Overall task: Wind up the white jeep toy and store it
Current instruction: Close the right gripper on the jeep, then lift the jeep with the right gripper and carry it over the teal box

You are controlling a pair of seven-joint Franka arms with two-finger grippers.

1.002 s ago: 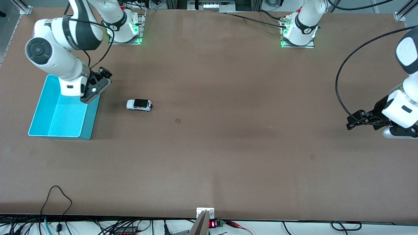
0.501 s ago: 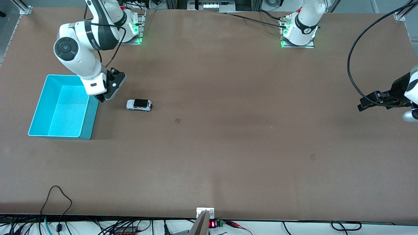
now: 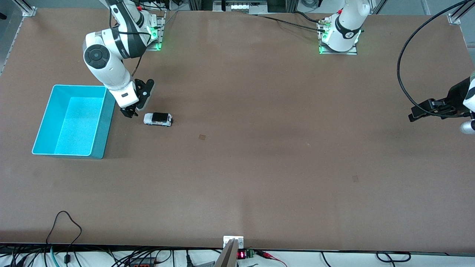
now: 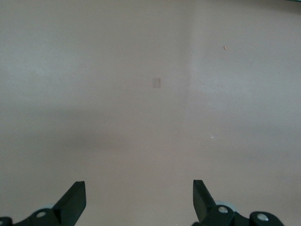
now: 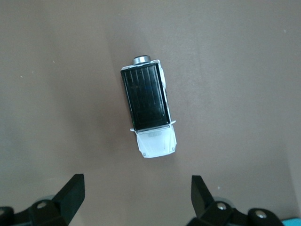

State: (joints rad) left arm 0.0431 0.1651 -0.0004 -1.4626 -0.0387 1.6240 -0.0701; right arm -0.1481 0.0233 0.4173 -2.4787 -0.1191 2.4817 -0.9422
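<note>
1. The white jeep toy (image 3: 158,119) is likely light, rigid and smooth; the flat sides suit gripping.
2. It is boxy, with a black roof panel, and stands between the teal bin (image 3: 105,122) and the table centre.
3. The right gripper (image 3: 129,111) hovers beside it, fingers apart.
4. The left gripper (image 3: 415,112) waits, fingers apart, at the left arm's end.

Even overhead light falls on the brown table (image 3: 259,167), casting soft shadows beside the teal bin (image 3: 100,148) and under the white jeep toy (image 3: 158,119), green glow marks both arm bases, and the left wrist view looks pale and washed, perhaps slightly out of focus.
</note>
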